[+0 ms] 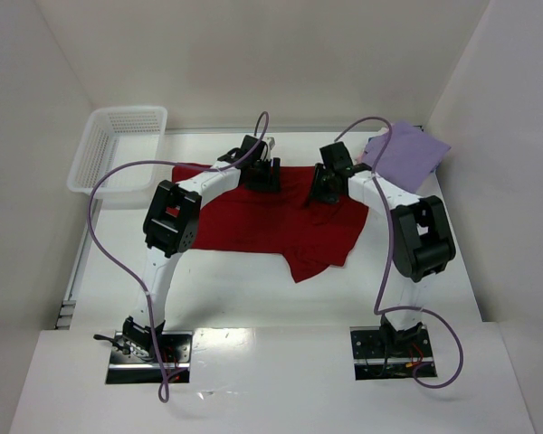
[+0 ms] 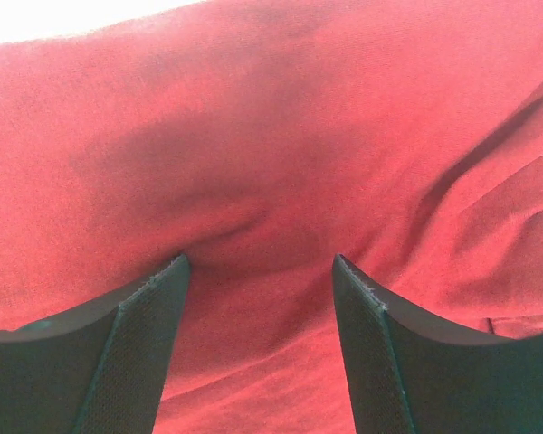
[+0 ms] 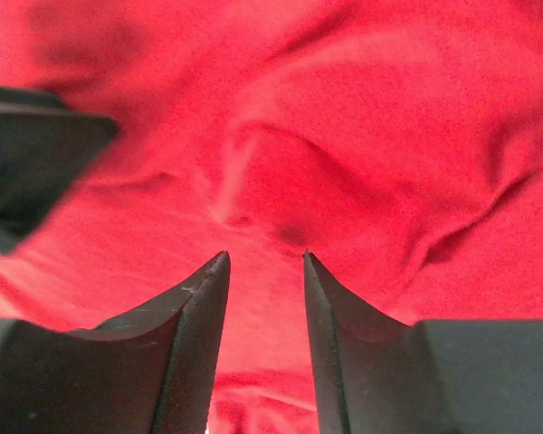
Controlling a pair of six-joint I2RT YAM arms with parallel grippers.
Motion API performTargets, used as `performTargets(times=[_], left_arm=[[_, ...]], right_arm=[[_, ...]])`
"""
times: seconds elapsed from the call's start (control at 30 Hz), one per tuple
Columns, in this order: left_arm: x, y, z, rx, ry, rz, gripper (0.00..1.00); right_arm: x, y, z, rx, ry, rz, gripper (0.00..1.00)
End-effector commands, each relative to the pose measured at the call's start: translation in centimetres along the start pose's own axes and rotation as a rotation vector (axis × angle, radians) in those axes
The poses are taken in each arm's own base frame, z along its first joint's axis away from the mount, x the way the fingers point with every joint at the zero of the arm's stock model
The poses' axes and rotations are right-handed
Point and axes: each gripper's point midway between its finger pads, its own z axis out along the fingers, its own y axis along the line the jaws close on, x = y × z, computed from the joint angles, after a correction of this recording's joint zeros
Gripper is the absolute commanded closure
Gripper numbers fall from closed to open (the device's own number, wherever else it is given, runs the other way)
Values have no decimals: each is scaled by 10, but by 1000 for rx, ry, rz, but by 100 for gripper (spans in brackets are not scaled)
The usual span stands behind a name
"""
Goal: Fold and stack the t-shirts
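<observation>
Directly beneath both grippers lies the dark red t-shirt [image 1: 253, 226], spread on the table [image 1: 253, 298], with its long axis running left to right across the line of both arms. Most of the cloth lies on the base side of the fingertips, and only a thin strip of its far edge lies beyond them. One rumpled flap [image 1: 319, 255] sticks out toward the bases, nearer the right gripper.

Left gripper [image 2: 261, 262]: jaws wide apart, tips down at the cloth, a shallow ridge between them, nothing pinched. Right gripper [image 3: 264, 258]: jaws parted by a narrower gap, red cloth showing through, a raised fold just ahead of the tips. It looks released as far as the wrist view shows.

Both sit near each other along the far edge, the left one about mid-shirt and the right one toward the shirt's right end.

The lavender t-shirt [image 1: 405, 154], folded square, lies out to the right of the right gripper, apart from the red one. The right arm is nearer to it. The white mesh basket [image 1: 127, 113] sits well off to the left of the left gripper.

Judgement: the next move needs a grasp on that far edge, then a pull toward the bases across the short axis.
</observation>
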Motion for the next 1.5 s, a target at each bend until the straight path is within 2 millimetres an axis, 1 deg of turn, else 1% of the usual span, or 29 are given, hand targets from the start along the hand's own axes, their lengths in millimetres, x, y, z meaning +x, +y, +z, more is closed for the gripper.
performTargets(times=[0.0, 0.07, 0.1, 0.13, 0.2, 0.23, 0.3, 0.37, 0.43, 0.47, 0.5, 0.53, 0.57, 0.63, 0.67, 0.73, 0.77, 0.8, 0.83, 0.87, 0.93, 1.0, 1.07, 1.1, 1.17, 1.23, 1.27, 1.37, 1.47], left_arm=[[53, 27, 24, -66, 141, -33, 27], [54, 25, 24, -57, 145, -34, 27], [54, 25, 24, -57, 145, -34, 27], [54, 25, 24, -57, 145, -34, 27], [54, 25, 24, -57, 145, -34, 27], [54, 25, 24, -57, 145, -34, 27], [54, 24, 24, -49, 148, -34, 27], [54, 24, 24, -49, 148, -34, 27], [54, 24, 24, -49, 148, -34, 27], [54, 24, 24, -49, 148, -34, 27], [58, 25, 24, -52, 156, -36, 27], [58, 25, 24, -52, 156, -36, 27], [56, 25, 25, -49, 148, -34, 27], [56, 25, 25, -49, 148, -34, 27], [56, 25, 25, -49, 148, -34, 27], [56, 25, 25, -49, 148, -34, 27], [56, 25, 25, -49, 148, -34, 27], [56, 25, 25, -49, 148, -34, 27], [56, 25, 25, -49, 148, -34, 27], [56, 25, 25, -49, 148, -34, 27], [56, 25, 25, -49, 148, -34, 27], [56, 25, 25, -49, 148, -34, 27], [58, 25, 24, -52, 156, -36, 27], [58, 25, 24, -52, 156, -36, 27], [58, 25, 24, -52, 156, -36, 27], [56, 26, 23, -61, 153, -35, 27], [56, 26, 23, -61, 153, -35, 27], [56, 26, 23, -61, 153, -35, 27], [56, 26, 23, -61, 153, -35, 27]], right_arm=[[23, -11, -9, 36, 30, -39, 55], [35, -15, -8, 43, 51, -56, 55], [32, -15, -8, 45, 38, -57, 55], [39, -15, -7, 55, 47, -67, 55], [41, -15, -2, 66, 44, -77, 55], [47, -20, 5, 88, 62, -78, 52], [49, -19, 11, 98, 68, -89, 49], [48, -20, 18, 116, 75, -90, 49], [46, -21, 21, 127, 72, -91, 59], [46, -21, 21, 127, 72, -91, 65], [44, -25, 22, 147, 59, -93, 77], [40, -27, 24, 165, 46, -94, 82], [43, -29, 23, 172, 57, -95, 86], [43, -32, 22, 188, 59, -106, 99], [42, -34, 22, 201, 51, -107, 100], [38, -37, 16, 219, 46, -120, 100], [31, -32, 12, 208, 28, -117, 100], [28, -36, 7, 231, 16, -130, 100], [24, -33, 1, 225, 7, -128, 100], [16, -32, -10, 227, -12, -141, 100], [10, -29, -22, 219, -25, -151, 100], [-3, -20, -45, 192, -71, -143, 100], [-6, -21, -58, 183, -73, -135, 100], [-4, -25, -64, 195, -74, -136, 100], [7, -34, -64, 219, -51, -140, 100], [10, -48, -65, 248, -41, -127, 100], [19, -59, -61, 271, -16, -112, 100], [20, -69, -66, 308, -28, -85, 100], [15, -89, -70, 360, -42, -46, 100]])
